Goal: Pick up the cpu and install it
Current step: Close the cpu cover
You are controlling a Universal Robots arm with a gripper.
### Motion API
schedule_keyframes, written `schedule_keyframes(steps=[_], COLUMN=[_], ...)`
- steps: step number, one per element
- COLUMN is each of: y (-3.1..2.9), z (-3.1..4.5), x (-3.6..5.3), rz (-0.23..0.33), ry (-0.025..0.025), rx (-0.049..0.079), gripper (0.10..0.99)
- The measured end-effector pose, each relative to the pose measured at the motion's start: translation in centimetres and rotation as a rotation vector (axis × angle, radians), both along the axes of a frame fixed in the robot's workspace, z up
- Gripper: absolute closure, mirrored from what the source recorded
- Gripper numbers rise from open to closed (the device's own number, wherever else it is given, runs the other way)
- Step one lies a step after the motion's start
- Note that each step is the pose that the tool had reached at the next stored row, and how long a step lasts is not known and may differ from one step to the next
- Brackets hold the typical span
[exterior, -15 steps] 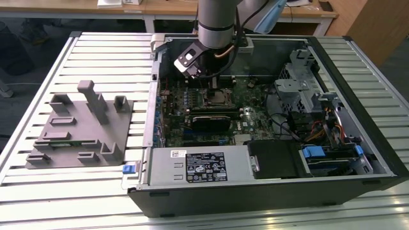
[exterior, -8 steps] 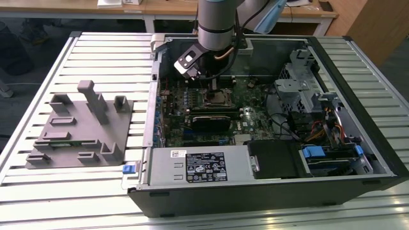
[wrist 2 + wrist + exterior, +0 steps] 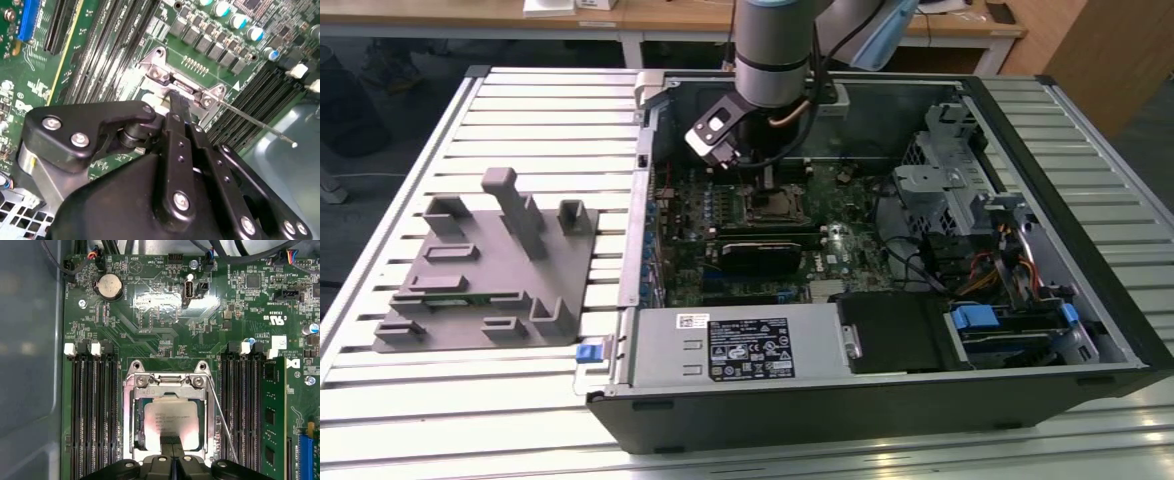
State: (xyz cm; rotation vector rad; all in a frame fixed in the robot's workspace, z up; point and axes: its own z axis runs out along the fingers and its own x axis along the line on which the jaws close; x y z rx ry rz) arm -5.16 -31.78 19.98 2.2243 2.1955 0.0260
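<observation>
Silvery cpu (image 3: 169, 420) sits flat inside the socket (image 3: 131, 412), gripper (image 3: 172, 440) right over it with fingers pinched together, tips at the cpu's edge just inside the socket rim

A slatted pale metal table (image 3: 520, 110) carries two things. An open black computer case (image 3: 761, 400) lies on its side directly under the jaws. A grey moulded fixture plate (image 3: 487, 270) rests flat on the slats, off to the exterior view's left of the jaws and just beside the case.
</observation>
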Motion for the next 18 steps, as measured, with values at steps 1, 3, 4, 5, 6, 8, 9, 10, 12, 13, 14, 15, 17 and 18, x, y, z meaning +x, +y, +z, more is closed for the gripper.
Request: schedule_keyframes(steps=[1, 3, 4, 5, 6, 8, 9, 10, 12, 13, 14, 15, 17, 18], y=[0.01, 0.01, 0.01, 0.02, 0.03, 0.01, 0.01, 0.01, 0.02, 0.01, 0.01, 0.01, 0.01, 0.01], z=[-0.04, -0.03, -0.03, 0.01, 0.14, 0.72, 1.05, 1.68, 1.67, 1.67, 1.67, 1.67, 1.67, 1.67], x=[0.24, 0.58, 0.61, 0.62, 0.63, 0.61, 0.61, 0.61, 0.62, 0.65, 0.68, 0.73, 0.88, 0.93], rz=[0.0, 0.0, 0.0, 0.0, 0.0, 0.0, 0.0, 0.0, 0.0, 0.0, 0.0, 0.0, 0.0, 0.0], ry=[-0.0008, -0.0006, -0.0008, -0.0012, -0.0017, -0.0008, -0.0009, -0.0007, -0.0009, -0.0008, -0.0007, -0.0008, -0.0008, -0.0008], rx=[0.001, 0.001, 0.001, 0.001, 0.002, 0.001, 0.001, 0.001, 0.001, 0.001, 0.001, 0.001, 0.001, 0.001], gripper=[0.98, 0.98, 0.98, 0.98, 0.98, 0.98, 0.98, 0.98, 0.98, 0.98, 0.98, 0.98, 0.98, 0.98])
